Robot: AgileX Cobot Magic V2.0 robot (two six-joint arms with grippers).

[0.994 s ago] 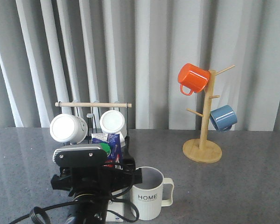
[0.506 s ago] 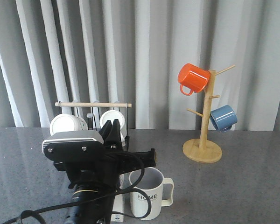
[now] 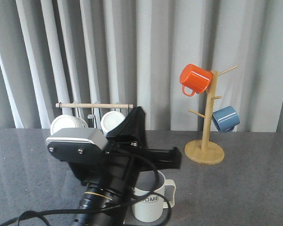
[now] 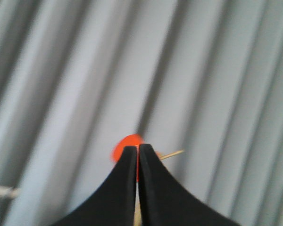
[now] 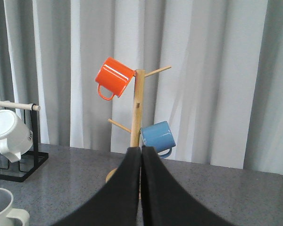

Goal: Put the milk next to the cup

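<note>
Grey worktop (image 3: 254, 188): left pincer (image 4: 137, 149) has lifted off, closed & empty. Milk now hidden beside cup (image 3: 151, 203), prob. placed. Right pincer (image 5: 141, 149) closed, empty.

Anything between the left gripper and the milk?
Cannot tell: the milk shows in no view. The left arm covers the table beside the HOME cup, and the left gripper is shut, raised toward the curtain.

The left gripper (image 3: 140, 109), fingers pressed together and empty, has risen from the milk carton, now hidden behind the arm, and points up over the cup (image 3: 153, 200), whose front it partly covers.
</note>
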